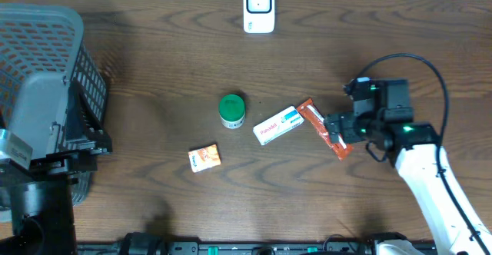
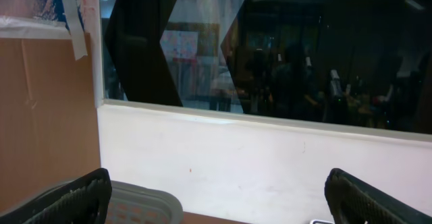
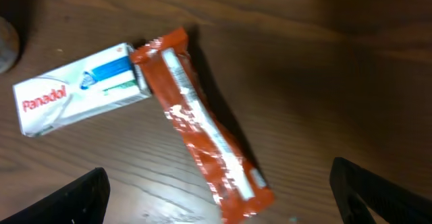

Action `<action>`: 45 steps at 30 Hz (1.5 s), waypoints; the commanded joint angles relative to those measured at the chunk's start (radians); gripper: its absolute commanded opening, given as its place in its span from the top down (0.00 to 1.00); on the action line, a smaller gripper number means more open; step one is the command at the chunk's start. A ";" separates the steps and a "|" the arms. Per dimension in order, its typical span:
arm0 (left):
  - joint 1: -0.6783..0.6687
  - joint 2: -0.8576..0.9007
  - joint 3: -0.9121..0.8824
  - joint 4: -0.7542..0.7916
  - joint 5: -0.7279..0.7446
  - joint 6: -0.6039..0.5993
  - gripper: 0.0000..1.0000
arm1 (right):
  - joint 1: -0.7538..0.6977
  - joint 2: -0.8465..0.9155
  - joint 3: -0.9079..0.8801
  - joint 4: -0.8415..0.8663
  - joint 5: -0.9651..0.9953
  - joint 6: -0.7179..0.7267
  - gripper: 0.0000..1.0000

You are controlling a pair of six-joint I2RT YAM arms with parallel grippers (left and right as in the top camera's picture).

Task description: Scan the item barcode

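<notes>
A white barcode scanner (image 1: 259,7) stands at the table's far edge. An orange-red snack wrapper (image 1: 314,115) (image 3: 202,129) with a white stripe lies flat on the wood, its top end touching a white Panadol box (image 1: 277,124) (image 3: 77,99). Above the wrapper's lower end hovers my right gripper (image 1: 339,129) (image 3: 226,193), open, its fingers wide on either side and holding nothing. My left gripper (image 2: 219,197) is open and empty at the far left, facing the back wall over the basket's rim.
A grey mesh basket (image 1: 46,63) (image 2: 145,204) fills the left side. A green-lidded jar (image 1: 232,110) stands left of the Panadol box. A small orange box (image 1: 204,157) lies nearer the front. The left arm's base (image 1: 34,205) is at the front left corner.
</notes>
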 commanded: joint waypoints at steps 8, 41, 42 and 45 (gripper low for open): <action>0.008 -0.007 -0.003 0.005 0.006 -0.005 0.01 | -0.203 0.226 0.002 -0.013 -0.380 -0.298 0.04; 0.008 -0.008 -0.003 -0.002 0.006 -0.004 0.01 | -0.198 0.543 0.002 0.081 -0.417 -0.379 0.32; 0.008 -0.008 -0.003 -0.002 0.006 -0.004 0.01 | -0.198 0.547 0.002 0.082 -0.416 -0.379 0.34; 0.018 -0.008 -0.003 -0.002 0.006 -0.005 0.01 | -0.198 0.555 0.002 0.074 -0.412 -0.379 0.44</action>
